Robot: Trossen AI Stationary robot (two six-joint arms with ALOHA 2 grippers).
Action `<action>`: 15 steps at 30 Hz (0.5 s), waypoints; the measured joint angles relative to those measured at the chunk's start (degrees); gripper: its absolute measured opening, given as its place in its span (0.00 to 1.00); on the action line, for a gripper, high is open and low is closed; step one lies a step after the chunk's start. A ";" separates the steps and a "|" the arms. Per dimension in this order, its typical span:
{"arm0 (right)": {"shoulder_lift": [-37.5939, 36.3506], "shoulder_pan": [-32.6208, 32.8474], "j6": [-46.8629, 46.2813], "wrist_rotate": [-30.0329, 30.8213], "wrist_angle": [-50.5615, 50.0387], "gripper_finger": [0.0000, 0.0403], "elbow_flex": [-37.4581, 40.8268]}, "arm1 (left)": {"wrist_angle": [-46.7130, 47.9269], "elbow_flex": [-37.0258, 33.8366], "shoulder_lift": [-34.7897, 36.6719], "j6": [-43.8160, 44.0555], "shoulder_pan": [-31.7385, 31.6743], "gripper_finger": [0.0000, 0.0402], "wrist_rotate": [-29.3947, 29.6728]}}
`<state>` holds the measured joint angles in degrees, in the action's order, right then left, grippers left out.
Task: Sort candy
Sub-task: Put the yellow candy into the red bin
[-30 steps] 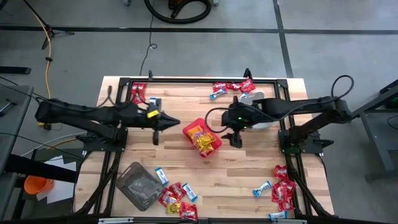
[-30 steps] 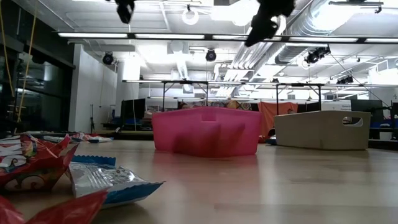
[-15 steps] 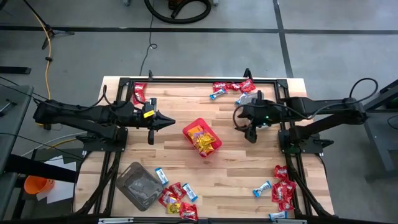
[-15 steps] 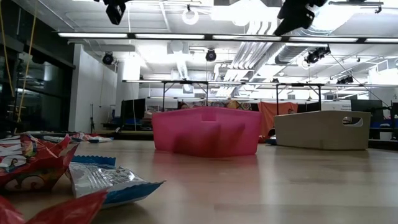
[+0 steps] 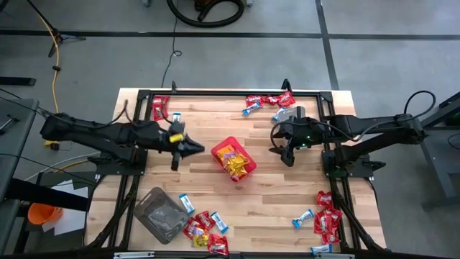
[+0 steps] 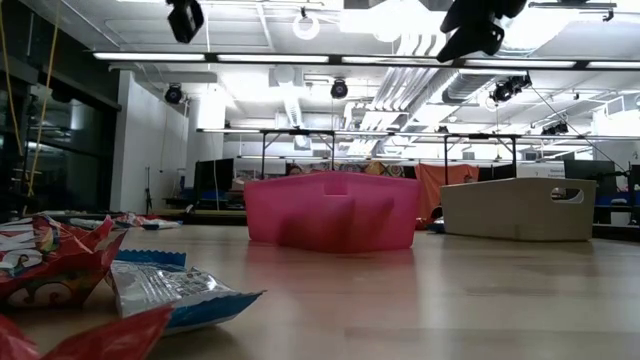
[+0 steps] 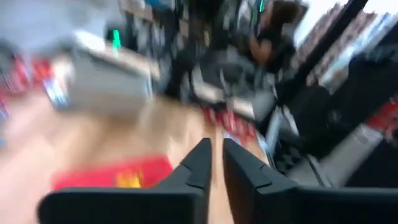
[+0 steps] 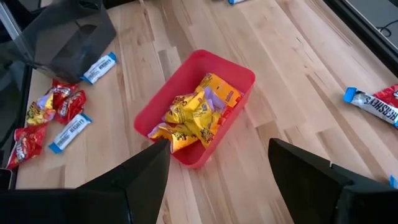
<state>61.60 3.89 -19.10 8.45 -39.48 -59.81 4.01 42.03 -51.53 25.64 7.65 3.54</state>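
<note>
Both grippers hang above the table: the left gripper (image 5: 195, 148), blurred in its wrist view, shows a narrow gap and holds nothing; the right gripper (image 8: 217, 163) is spread wide, empty. Yellow candy (image 8: 193, 118) fills the red bin (image 8: 242, 78), packets jumbled, direction unclear.

Wooden table (image 5: 280, 194) carrying scattered candy (image 5: 327, 216), bins (image 5: 233, 160)

The left claw (image 5: 192, 147) hovers above the table's middle, its fingers a narrow slit apart. The right claw (image 5: 287, 160) hangs nearer the right edge, fingers spread wide
</note>
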 joint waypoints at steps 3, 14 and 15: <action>0.00 -0.03 0.35 -0.02 -0.07 0.67 0.00 | 4.14 3.57 -4.03 3.16 3.43 0.20 -2.25; 0.00 -0.03 2.91 -0.07 -2.45 0.67 0.00 | 34.75 29.44 -26.38 -2.17 16.81 0.55 -15.31; 0.00 -0.03 3.54 -0.05 -3.01 0.67 0.00 | 37.06 31.52 -28.47 -3.62 18.28 0.57 -15.33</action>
<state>61.60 3.86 -15.56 8.40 -42.50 -59.81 41.07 73.55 -80.00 22.02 25.93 -11.79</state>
